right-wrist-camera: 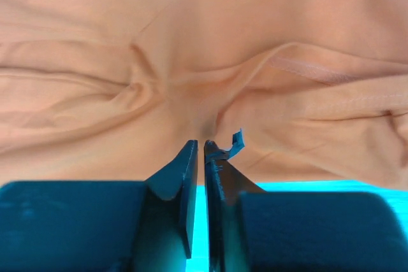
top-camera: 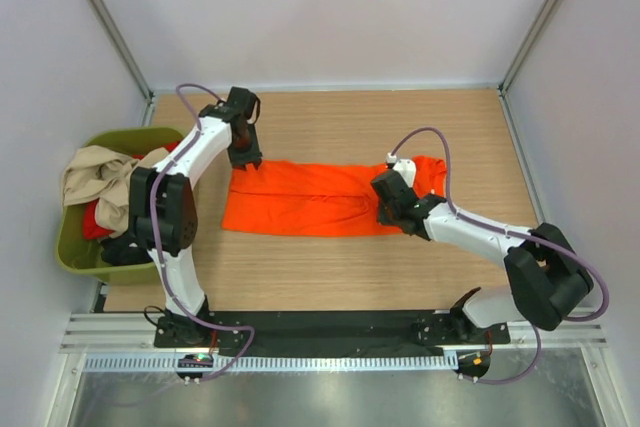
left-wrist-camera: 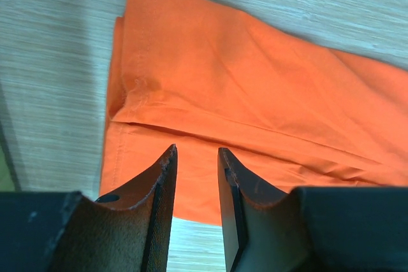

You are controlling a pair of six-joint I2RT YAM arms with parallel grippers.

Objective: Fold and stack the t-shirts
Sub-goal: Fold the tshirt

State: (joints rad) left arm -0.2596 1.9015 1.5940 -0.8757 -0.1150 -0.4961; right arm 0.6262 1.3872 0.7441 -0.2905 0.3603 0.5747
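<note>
1. Jaws of the left gripper stand apart, empty, over the orange t-shirt.
2. The right gripper is nearly closed, empty, just above it.
3. The shirt lies folded lengthwise on the table.

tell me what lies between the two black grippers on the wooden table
Only the folded bright orange cloth t-shirt, running from left gripper to right gripper; the top view shows it.

no legible text or labels
</note>
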